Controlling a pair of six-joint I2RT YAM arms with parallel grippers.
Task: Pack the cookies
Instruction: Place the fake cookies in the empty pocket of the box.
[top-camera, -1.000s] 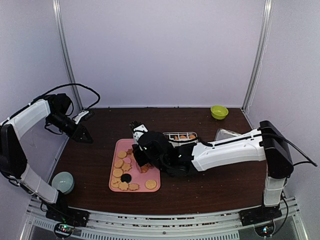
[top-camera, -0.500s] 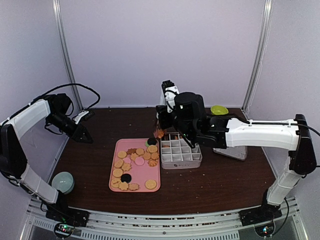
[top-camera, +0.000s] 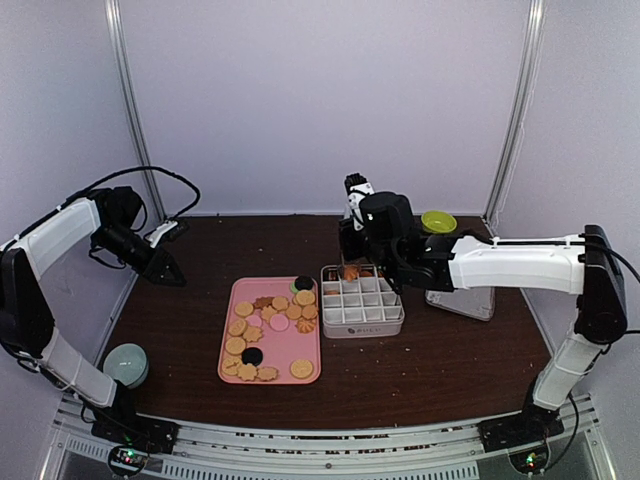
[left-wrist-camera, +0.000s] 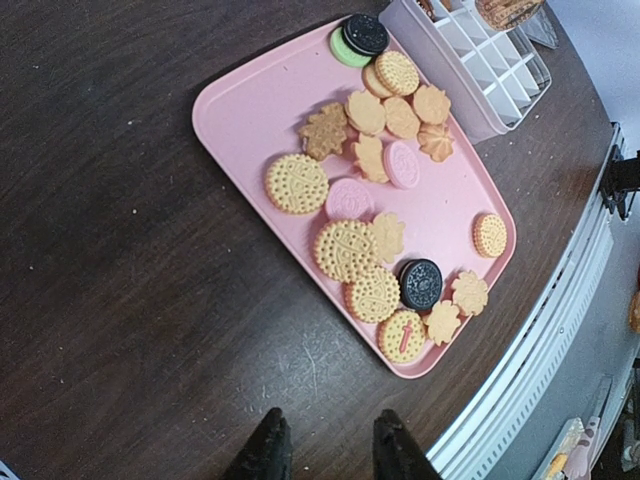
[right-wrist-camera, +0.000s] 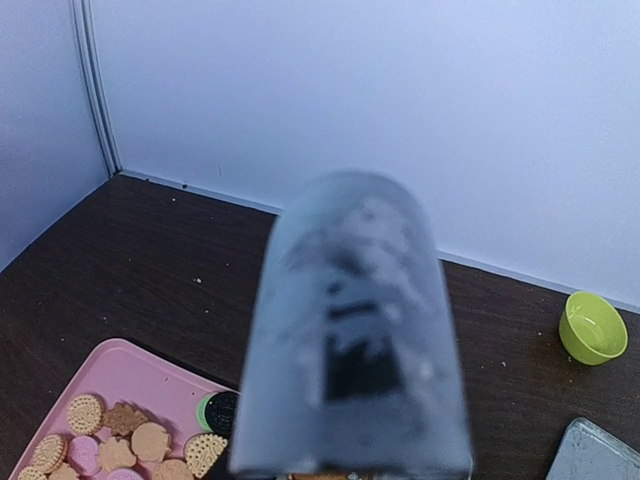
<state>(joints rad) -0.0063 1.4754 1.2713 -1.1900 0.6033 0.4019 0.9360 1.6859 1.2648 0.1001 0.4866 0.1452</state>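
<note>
— Half a second ago the right claw (top-camera: 349, 262) was crossing the 1 o'clock corner of the pink tray (top-camera: 288, 350) with a biscuit slung under it. Now it is hanging over the 11 o'clock corner of the white divided box (top-camera: 362, 328).
— Is it gripping anything?
— Yes. A blurred grey shape is blocking the wrist view and hiding the fingers. An orange cookie (top-camera: 350, 272) is showing just below the tip; it is being held.
— And the rest of the cookies (top-camera: 237, 327)?
— Lying loose on the tray, at 9 o'clock of the box. The box's front rows are showing bare white.
— Left side?
— Left claw (left-wrist-camera: 330, 455) is idling well off at the tray's 10 o'clock, fingers a narrow gap apart, holding nothing.
— Reading?
— The carry is looking done; a release into that back cell is probably coming. Many trips are remaining.
</note>
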